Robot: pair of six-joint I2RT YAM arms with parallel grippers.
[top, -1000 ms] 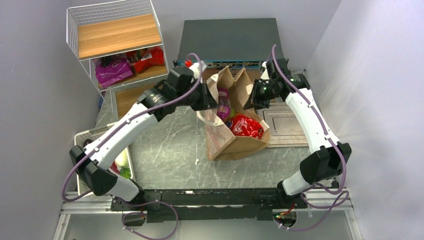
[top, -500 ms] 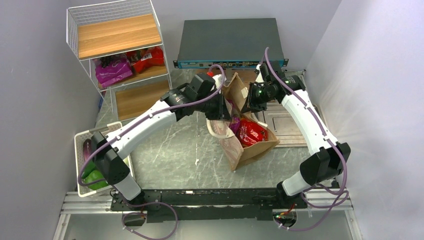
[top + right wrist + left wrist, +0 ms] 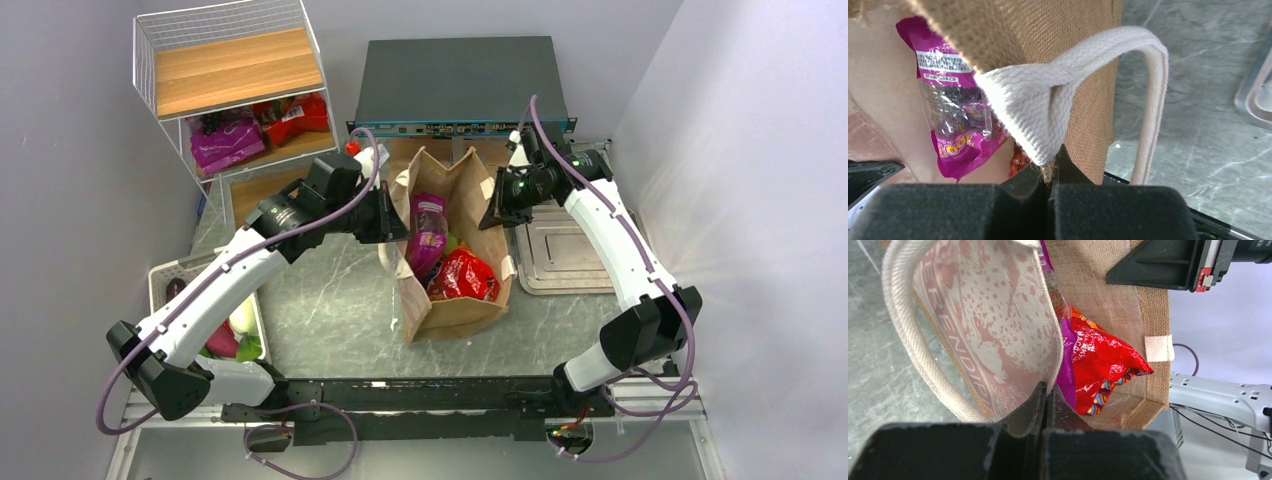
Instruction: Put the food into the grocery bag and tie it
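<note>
Top external: grocery bag point(image 3: 455, 315) mouth-up, long axis near-far.

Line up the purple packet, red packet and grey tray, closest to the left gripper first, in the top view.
From the left gripper:
1. purple packet, right beside it inside the bag.
2. red packet, lower in the bag.
3. grey tray, far off on the right side.

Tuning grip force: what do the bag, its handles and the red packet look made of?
Bag: coarse tan weave, matte, likely jute or burlap; open threads show.
Handles: cream woven webbing, probably cotton; ribbed weave visible.
Red packet: glossy plastic film, crinkled with bright highlights.
</note>
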